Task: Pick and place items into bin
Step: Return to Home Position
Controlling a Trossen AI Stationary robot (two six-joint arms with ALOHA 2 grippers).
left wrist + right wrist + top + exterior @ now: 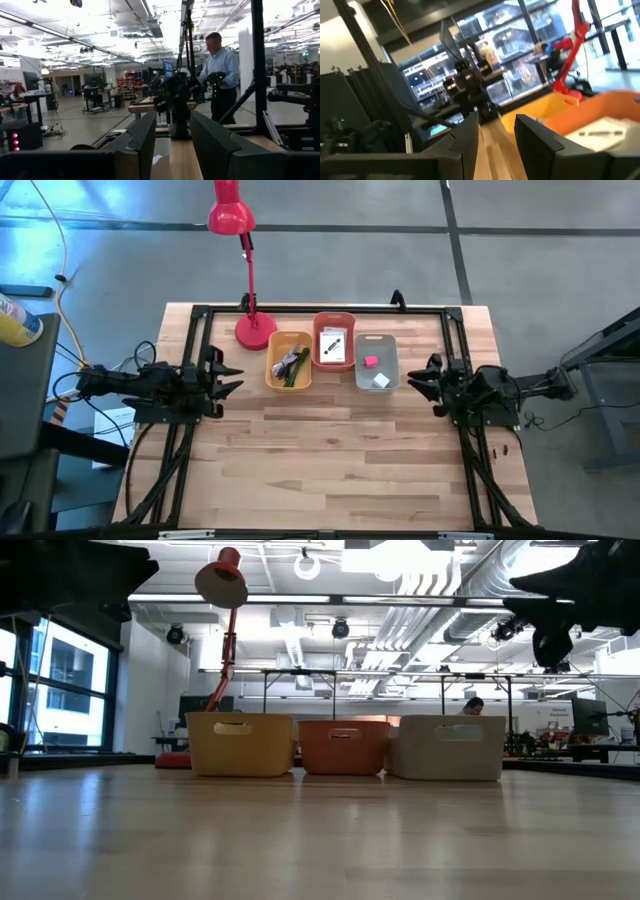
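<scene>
Down at desk level, the walls of the yellow bin [240, 750], orange bin [343, 752] and grey bin [445, 752] hide everything inside them. From above, the tangle [289, 364] in the yellow bin is too small to sort into separate items, and the print on the white card [334, 345] can't be read. In the right wrist view the orange bin smears into blur and runs off the picture's edge.

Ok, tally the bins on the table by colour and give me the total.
yellow bin: 1
orange bin: 1
grey bin: 1
Total: 3 bins
</scene>
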